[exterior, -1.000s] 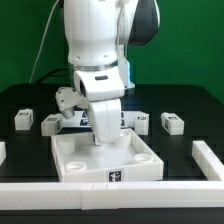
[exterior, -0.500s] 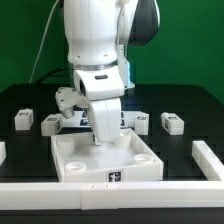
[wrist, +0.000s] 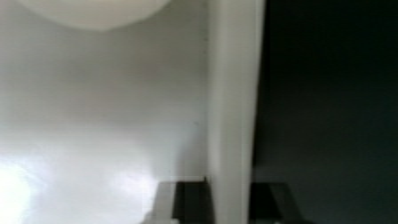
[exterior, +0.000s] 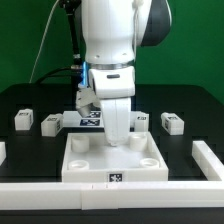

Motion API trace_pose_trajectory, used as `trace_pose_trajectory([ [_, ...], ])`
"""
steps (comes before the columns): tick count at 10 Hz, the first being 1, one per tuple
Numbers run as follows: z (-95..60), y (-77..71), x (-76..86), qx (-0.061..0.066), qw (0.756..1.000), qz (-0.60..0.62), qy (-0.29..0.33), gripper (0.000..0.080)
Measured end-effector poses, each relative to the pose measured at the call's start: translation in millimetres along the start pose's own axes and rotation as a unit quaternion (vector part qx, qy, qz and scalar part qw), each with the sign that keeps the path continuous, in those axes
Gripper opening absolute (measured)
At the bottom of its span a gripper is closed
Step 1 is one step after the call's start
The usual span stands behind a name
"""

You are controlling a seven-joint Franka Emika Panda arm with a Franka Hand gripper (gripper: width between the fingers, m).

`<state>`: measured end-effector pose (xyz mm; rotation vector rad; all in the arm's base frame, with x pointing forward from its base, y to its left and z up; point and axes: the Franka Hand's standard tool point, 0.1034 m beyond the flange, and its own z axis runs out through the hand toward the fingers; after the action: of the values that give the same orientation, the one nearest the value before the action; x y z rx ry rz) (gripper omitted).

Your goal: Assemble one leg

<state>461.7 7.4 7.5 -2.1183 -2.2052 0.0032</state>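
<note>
The gripper (exterior: 122,142) reaches down onto the far rim of the large white square tray (exterior: 80,168), which has round corner sockets. In the wrist view the two dark fingers (wrist: 189,203) stand on either side of the tray's thin white wall (wrist: 231,100) and press against it, so the gripper (wrist: 228,205) is shut on that wall. Small white legs with tags lie on the black table behind the tray: two at the exterior view's left (exterior: 24,119) (exterior: 52,123) and two at its right (exterior: 140,120) (exterior: 172,122). None of the legs is held.
The marker board (exterior: 92,118) lies behind the tray, partly hidden by the arm. A white rail (exterior: 30,187) runs along the front edge, and a short white bar (exterior: 205,155) stands at the exterior view's right. The table is black.
The arm and gripper have moved toward the exterior view's right, and the tray has shifted the same way with them. The legs have not moved.
</note>
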Motion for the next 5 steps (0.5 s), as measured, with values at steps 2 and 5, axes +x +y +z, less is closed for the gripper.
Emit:
trace_pose_trajectory([
  [2,1.0,7.6,29.7,-0.005,1.0,0.024,0.006,0.0064],
  [5,1.0,25.5,61.2,-0.012,0.999,0.032,0.01,0.0064],
])
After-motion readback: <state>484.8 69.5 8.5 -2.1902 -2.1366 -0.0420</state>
